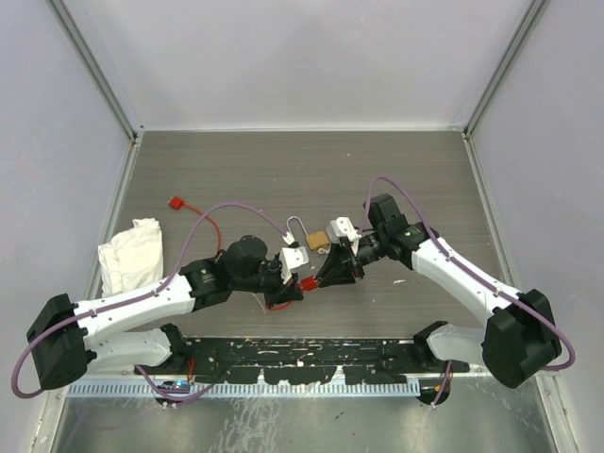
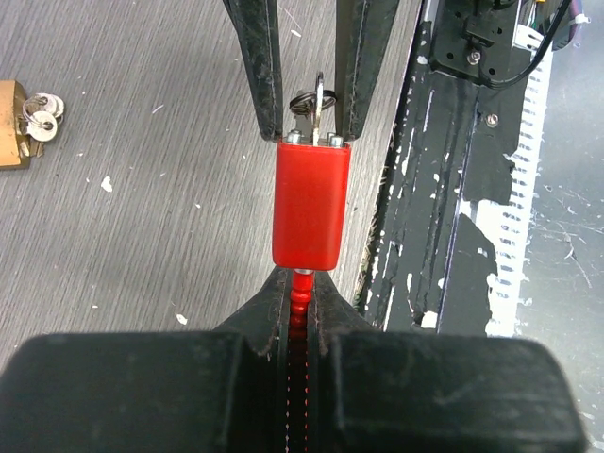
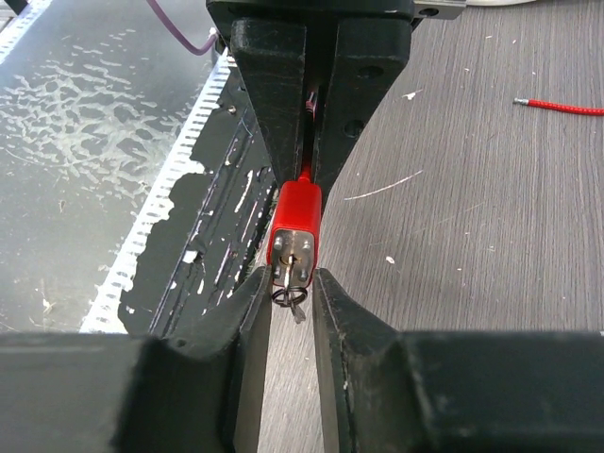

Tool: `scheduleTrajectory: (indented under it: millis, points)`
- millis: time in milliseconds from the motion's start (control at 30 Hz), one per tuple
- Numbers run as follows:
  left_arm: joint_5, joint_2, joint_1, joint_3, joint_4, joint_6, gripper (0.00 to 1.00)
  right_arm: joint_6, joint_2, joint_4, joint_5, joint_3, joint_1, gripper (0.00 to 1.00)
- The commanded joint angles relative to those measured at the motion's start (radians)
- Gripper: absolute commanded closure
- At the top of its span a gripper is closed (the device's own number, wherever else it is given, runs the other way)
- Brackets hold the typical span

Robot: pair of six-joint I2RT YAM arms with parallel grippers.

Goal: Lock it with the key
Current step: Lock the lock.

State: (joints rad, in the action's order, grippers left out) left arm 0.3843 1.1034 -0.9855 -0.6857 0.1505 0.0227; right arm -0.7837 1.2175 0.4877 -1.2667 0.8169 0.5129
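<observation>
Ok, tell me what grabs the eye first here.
A red padlock is held mid-table between both arms, the left gripper shut on its red cable. The right gripper straddles the key in its keyhole. A brass padlock lies close by.

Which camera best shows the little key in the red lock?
The right wrist view: it faces the red lock's keyhole end, with the key plainly between the right pincer's fingers. The left wrist view shows only its head beyond the lock; from the top it is too small.
</observation>
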Motion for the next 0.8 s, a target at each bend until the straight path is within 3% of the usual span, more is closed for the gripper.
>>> scheduleTrajectory:
  millis: [0,433,600,767]
  points:
    - [0.017,0.001,0.004,-0.024,-0.045,0.003,1.0,0.0,-0.019,-0.005,-0.04,0.035,-0.004,0.71]
    - [0.016,-0.01,0.003,-0.011,-0.047,0.002,1.0,-0.009,-0.015,0.008,-0.054,0.035,-0.011,0.71]
    - [0.017,-0.003,0.004,-0.011,-0.056,-0.001,1.0,-0.002,-0.009,-0.007,-0.061,0.025,-0.004,0.78]
    - [0.021,-0.003,0.003,-0.009,-0.063,-0.007,1.0,-0.003,-0.004,-0.005,-0.045,0.024,-0.001,0.98]
